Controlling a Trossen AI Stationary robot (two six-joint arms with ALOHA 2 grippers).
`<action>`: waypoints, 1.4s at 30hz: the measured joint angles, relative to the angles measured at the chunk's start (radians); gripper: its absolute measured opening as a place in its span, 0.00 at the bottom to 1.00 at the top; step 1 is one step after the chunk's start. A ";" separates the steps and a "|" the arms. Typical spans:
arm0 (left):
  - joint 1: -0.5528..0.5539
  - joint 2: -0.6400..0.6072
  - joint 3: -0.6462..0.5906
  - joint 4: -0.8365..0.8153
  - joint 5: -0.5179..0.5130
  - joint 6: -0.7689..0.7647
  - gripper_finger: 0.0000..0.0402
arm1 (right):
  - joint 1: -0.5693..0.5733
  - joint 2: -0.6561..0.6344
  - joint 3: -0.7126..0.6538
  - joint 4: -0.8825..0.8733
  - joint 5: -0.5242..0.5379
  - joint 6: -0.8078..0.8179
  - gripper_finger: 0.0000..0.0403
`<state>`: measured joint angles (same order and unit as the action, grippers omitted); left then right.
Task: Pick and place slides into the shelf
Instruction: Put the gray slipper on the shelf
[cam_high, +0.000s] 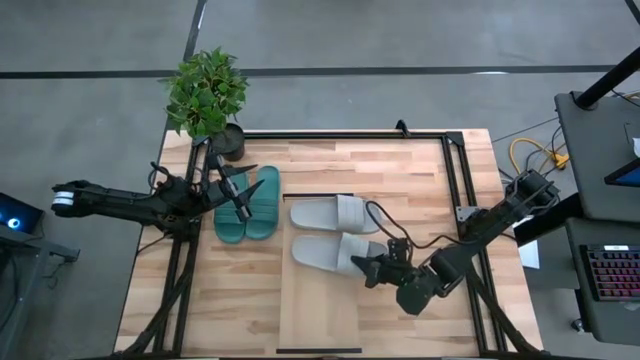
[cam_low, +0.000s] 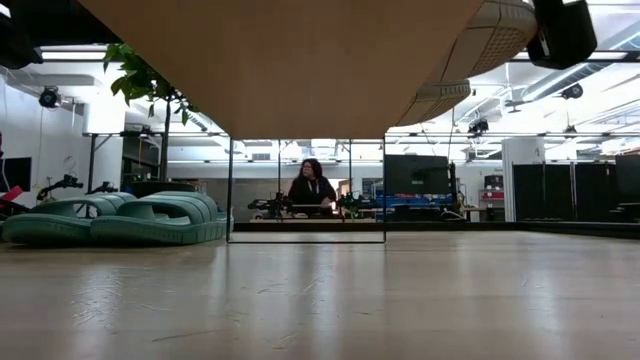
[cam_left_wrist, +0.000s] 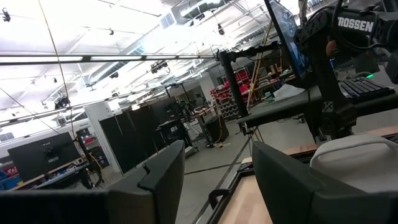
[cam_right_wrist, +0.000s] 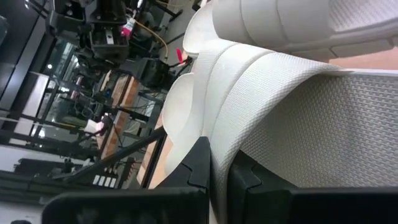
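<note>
The right gripper (cam_high: 372, 270), lower centre-right of the high view, pinches the edge of the nearer light grey rubbery slide (cam_high: 325, 252) on the pale wood shelf panel (cam_high: 318, 310). The left gripper (cam_high: 243, 196), open, hovers over the teal-green slide pair (cam_high: 248, 207) at centre-left.
</note>
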<state>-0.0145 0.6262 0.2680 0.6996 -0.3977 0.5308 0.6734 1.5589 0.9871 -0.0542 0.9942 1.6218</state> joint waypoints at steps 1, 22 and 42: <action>0.000 0.000 0.000 0.000 0.000 0.000 0.43 | -0.002 0.000 -0.002 0.000 0.000 0.000 0.02; 0.000 0.000 0.000 0.000 0.000 0.000 0.43 | -0.027 0.000 -0.006 0.002 0.001 -0.034 0.03; 0.000 0.000 0.000 0.000 0.000 0.000 0.43 | -0.027 -0.023 -0.006 -0.010 -0.060 -0.101 0.32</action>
<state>-0.0146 0.6261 0.2679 0.6992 -0.3977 0.5304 0.6468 1.5358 0.9813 -0.0640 0.9345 1.5210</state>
